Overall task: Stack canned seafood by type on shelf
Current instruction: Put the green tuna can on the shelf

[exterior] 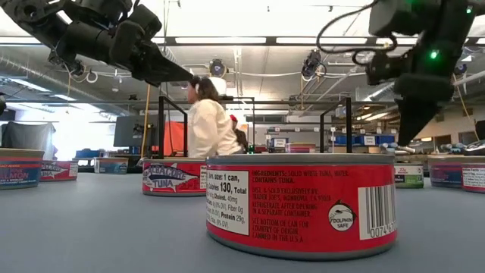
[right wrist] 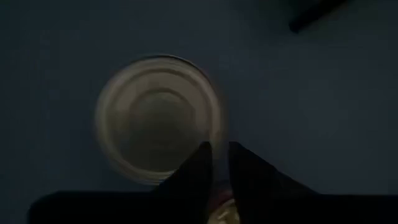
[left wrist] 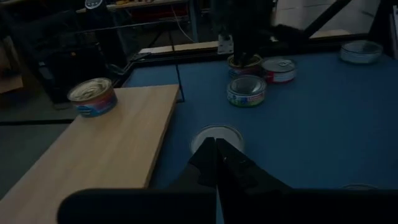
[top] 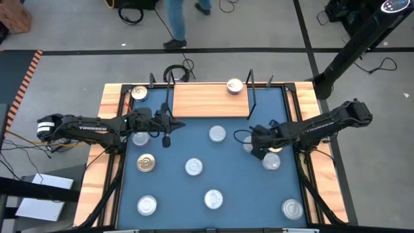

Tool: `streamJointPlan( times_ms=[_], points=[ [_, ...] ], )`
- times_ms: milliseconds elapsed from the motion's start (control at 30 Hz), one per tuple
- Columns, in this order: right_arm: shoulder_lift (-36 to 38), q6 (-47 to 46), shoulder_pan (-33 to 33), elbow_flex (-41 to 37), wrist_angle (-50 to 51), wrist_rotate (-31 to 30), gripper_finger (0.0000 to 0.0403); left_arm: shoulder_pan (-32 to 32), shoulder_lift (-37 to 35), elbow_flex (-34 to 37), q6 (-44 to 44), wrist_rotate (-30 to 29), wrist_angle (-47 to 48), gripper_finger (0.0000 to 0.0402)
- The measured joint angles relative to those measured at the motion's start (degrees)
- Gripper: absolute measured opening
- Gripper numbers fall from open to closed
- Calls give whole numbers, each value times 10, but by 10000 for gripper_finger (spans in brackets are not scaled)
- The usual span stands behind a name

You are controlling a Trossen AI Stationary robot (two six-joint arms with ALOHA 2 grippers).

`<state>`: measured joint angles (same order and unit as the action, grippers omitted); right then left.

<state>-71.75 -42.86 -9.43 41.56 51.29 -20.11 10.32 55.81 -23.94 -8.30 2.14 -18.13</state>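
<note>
The left arm reaches in from the left edge of the worktop, stretched almost level, the left claw pointing almost level toward the middle of the worktop, near the front edge of the shelf; its two fingers are pressed together, holding nothing. The right arm comes in from the right, elbow raised, forearm angled inward. The right claw hangs low over the worktop, fingers parted by a narrow gap.
</note>
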Motion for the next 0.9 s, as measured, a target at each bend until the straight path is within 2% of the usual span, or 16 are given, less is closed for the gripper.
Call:
streamJointPlan(
  times_ms=[100, 167, 333, 467, 667, 767, 900],
  points=[
    [-11, 1, 11, -11, 2, 1, 18, -12, 0, 0, -1, -6, -3, 1],
    [-20, 5, 14, -16, -1, 4, 8, -19, 0, 0, -3, -14, -5, 1],
    [-53, 17, 15, -23, -32, 52, 14, -29, 0, 0, -2, -25, -2, 1],
    [-79, 42, 0, -27, -99, 112, 5, -36, 0, 0, 9, -25, -3, 1],
    [-89, 47, -30, -24, -207, 169, 8, -52, 24, 0, 33, -25, -14, 1],
    [-89, 41, -51, -23, -244, 174, 8, -63, 54, 0, 45, -26, -40, 1],
    [-89, 45, -78, -4, -234, 156, 16, -76, 96, 0, 41, -25, -91, 1]
  ],
)
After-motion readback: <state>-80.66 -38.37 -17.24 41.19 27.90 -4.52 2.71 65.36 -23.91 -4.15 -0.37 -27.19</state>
